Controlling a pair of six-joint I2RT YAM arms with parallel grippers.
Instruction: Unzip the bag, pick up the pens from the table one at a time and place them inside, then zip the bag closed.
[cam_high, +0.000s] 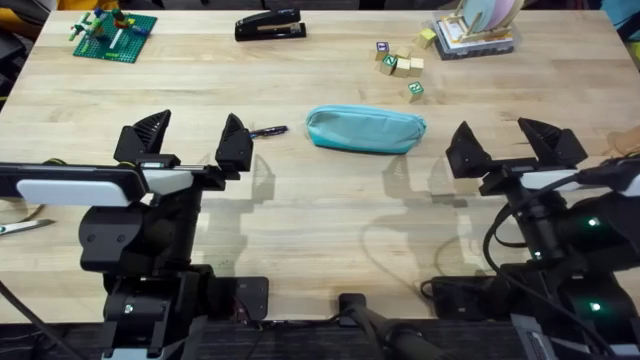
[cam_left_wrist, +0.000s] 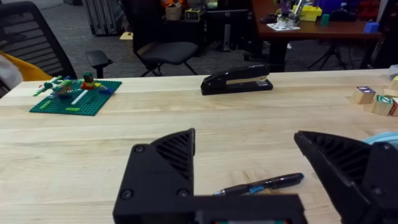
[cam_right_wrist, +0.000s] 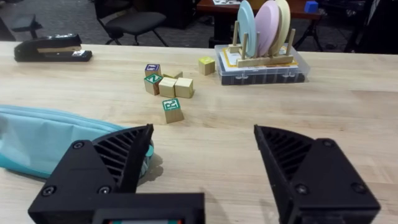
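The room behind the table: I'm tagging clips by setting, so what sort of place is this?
Probably an office-like lab or workshop: office chairs and a dark desk stand behind the wooden table, which holds a stapler and test props such as lettered blocks.

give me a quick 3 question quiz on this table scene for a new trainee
1. True or false: the pen lies inside the teal bag.
2. Which gripper is nearer the pen? A) left gripper B) right gripper
3. Fill in: the black item at the table's far edge is a ____.

Key:
1. False; it lies on the table beside the bag.
2. A
3. stapler
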